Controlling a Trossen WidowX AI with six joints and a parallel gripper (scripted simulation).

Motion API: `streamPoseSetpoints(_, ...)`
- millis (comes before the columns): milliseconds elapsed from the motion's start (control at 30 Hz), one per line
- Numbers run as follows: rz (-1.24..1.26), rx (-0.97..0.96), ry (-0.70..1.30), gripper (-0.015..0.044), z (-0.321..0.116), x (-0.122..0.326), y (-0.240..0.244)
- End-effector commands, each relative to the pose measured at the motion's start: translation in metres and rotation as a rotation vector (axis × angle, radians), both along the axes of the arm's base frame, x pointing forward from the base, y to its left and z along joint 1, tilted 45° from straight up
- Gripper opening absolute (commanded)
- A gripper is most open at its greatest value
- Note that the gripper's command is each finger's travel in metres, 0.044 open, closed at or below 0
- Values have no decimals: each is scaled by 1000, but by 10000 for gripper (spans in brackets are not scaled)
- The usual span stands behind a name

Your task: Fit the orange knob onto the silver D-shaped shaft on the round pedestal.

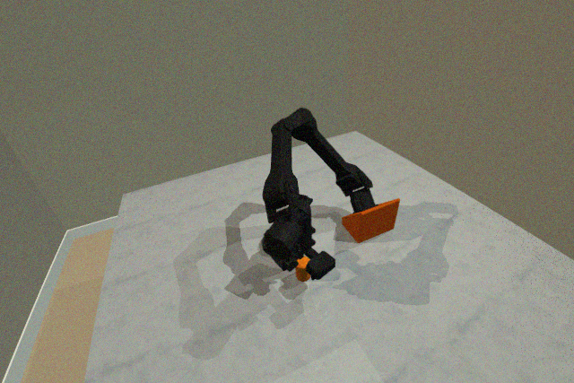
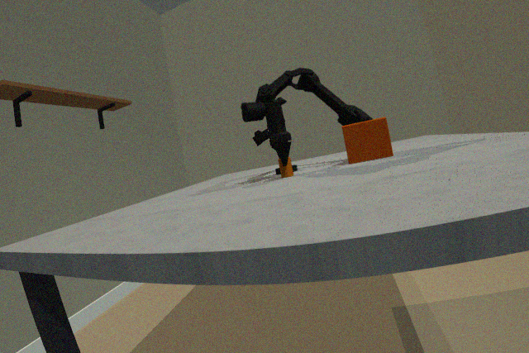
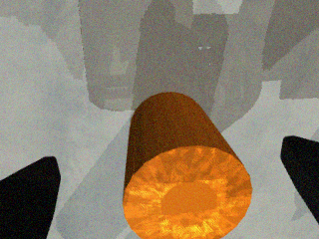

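The orange knob point(image 1: 303, 269) point(image 2: 287, 173) point(image 3: 189, 198) stands upright on the table, a plain cylinder with its round top toward the wrist camera. Its underside and hole are hidden. My gripper point(image 2: 284, 164) point(image 3: 174, 158) is open and points down at the knob. In the wrist view one finger is to each side of the knob, with a gap on both sides. In the exterior view a fingertip overlaps the knob's upper part. The dark round pedestal point(image 2: 294, 168) shows only in part behind the knob there. Its silver shaft is hidden, and the pedestal is not visible in the other views.
An orange-red panel point(image 1: 372, 221) point(image 2: 368, 140) stands on the table beside the arm's base. The arm arches over the pale marble table point(image 1: 463, 323) point(image 2: 213, 229) and casts overlapping shadows around the knob. A wooden shelf point(image 2: 64, 96) is on the wall, far from the arm.
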State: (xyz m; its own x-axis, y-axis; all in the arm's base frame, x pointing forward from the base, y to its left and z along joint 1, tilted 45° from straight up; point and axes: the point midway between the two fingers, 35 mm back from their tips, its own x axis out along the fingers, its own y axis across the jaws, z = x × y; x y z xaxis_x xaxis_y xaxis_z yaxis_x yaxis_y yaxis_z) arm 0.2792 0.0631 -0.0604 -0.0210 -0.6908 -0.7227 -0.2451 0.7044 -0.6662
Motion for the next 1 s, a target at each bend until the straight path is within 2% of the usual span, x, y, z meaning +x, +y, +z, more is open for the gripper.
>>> streamPoseSetpoints(0,1,-12,12,440,-6,-2,-8)
streamPoseSetpoints(467,0,-14,12,440,-19,-4,-22)
streamPoseSetpoints(767,0,-14,12,204,-19,-4,-22)
streamPoseSetpoints(967,0,-14,12,164,-19,-4,-22)
